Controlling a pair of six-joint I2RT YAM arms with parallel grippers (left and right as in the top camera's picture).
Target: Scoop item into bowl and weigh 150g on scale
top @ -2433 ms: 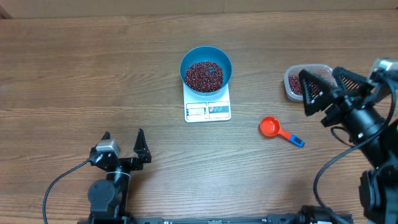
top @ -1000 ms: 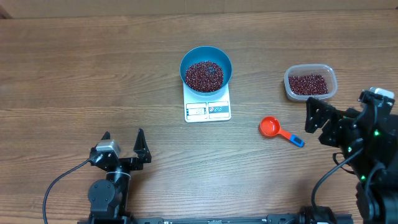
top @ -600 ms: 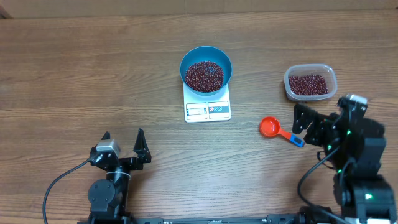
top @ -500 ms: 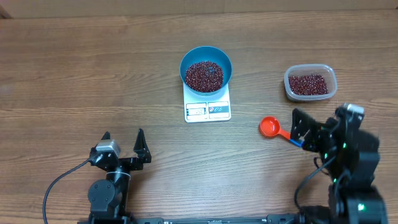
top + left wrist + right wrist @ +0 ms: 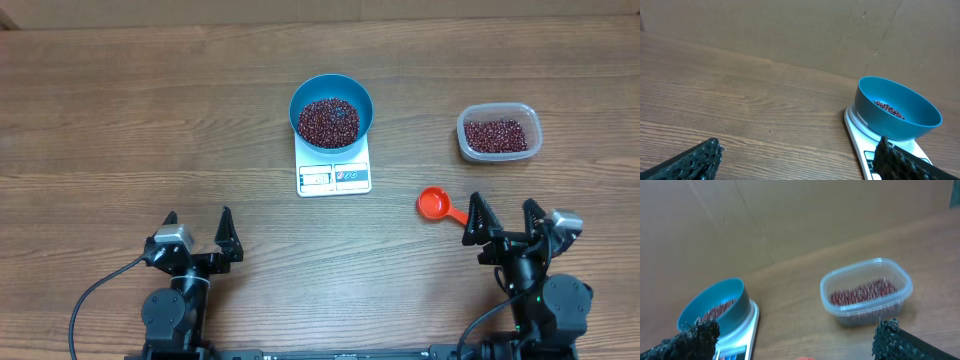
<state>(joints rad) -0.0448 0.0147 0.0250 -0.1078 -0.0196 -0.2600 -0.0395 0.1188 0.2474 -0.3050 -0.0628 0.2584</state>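
Retreating right fingers [image 5: 474,222], wide apart

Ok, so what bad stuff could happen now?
The right hand is open right beside the orange scoop. If it moves forward, it might bump the scoop away instead of grabbing it. The blue bowl sits on the small scale, so a knock could tip it and spill the beans.

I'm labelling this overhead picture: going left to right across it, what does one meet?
Open left gripper → round blue bowl of red-brown beans, on the white square scale → orange plastic scoop → clear plastic tub. The right gripper overlaps the tub's span, so it is left out.
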